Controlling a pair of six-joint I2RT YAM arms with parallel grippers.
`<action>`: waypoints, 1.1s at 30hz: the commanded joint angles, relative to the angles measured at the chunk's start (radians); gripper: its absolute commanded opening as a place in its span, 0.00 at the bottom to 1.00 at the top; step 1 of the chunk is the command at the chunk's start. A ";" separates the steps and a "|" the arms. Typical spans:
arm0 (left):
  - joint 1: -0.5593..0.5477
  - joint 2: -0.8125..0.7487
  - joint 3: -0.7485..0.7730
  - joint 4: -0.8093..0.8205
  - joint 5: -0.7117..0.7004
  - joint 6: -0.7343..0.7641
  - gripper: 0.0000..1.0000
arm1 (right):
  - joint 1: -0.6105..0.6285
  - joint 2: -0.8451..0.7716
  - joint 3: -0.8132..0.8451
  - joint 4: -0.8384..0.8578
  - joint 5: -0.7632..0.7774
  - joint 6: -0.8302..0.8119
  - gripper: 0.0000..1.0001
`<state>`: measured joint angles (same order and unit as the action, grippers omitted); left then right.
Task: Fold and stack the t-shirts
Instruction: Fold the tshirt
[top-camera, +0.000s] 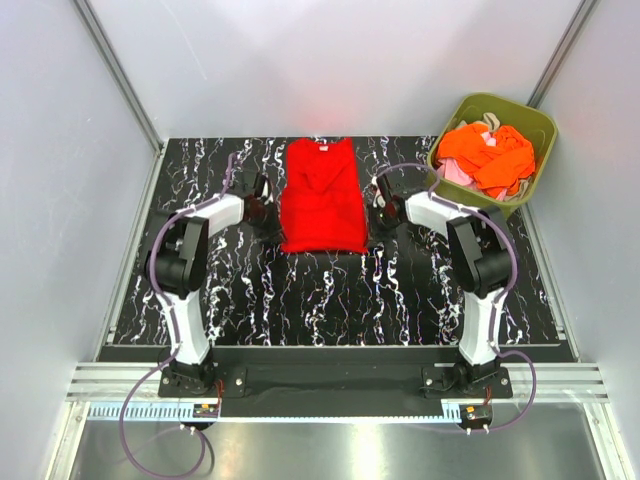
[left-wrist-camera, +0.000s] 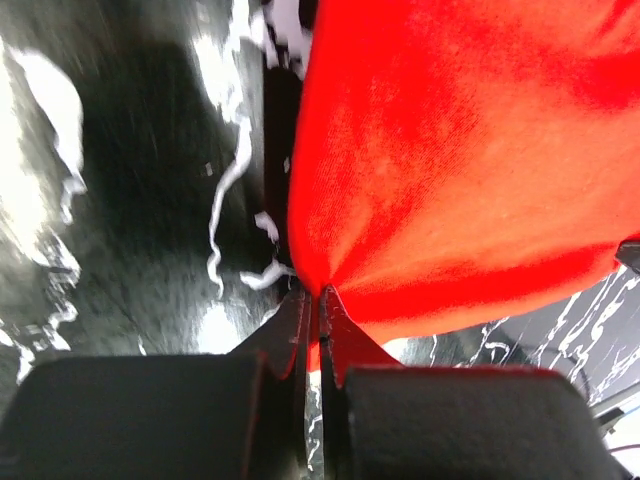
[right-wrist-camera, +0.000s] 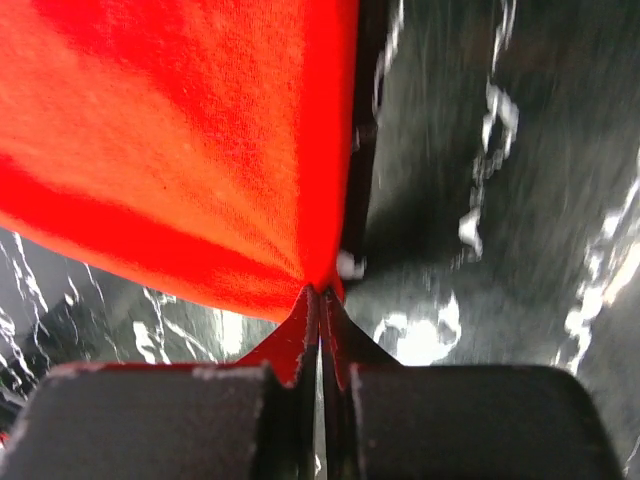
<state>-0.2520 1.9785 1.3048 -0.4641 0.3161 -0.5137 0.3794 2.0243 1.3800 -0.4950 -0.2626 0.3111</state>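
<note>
The red t-shirt (top-camera: 322, 197) lay on the black marbled table (top-camera: 330, 290), centred between the two arms. It was folded into a narrow strip with its collar toward the far edge.

The left gripper (left-wrist-camera: 313, 292) was closed on the left edge of the red t-shirt. The cloth was pinched between the fingertips, and creases fanned out from the pinch. The right gripper (right-wrist-camera: 320, 290) was closed on the right edge in the same manner, roughly level with the left one. Whether the pinched edges were raised off the table could not be told.

An olive-green bin (top-camera: 541, 128) stood at the far right corner, well apart from the red t-shirt. It held orange t-shirts (top-camera: 490, 155) heaped loosely over pale pink cloth (top-camera: 455, 172).
</note>
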 joint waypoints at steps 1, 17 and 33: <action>-0.018 -0.128 -0.094 -0.015 -0.034 -0.018 0.00 | 0.000 -0.122 -0.103 0.006 0.013 0.017 0.00; -0.070 -0.414 -0.285 -0.045 -0.049 0.033 0.59 | 0.064 -0.567 -0.493 0.041 0.031 0.178 0.43; -0.041 0.040 0.180 -0.067 -0.037 0.119 0.26 | 0.001 -0.162 -0.049 -0.023 0.134 -0.044 0.40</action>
<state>-0.3046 2.0048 1.4178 -0.5312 0.2840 -0.4175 0.3996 1.8240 1.2671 -0.4953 -0.1726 0.3286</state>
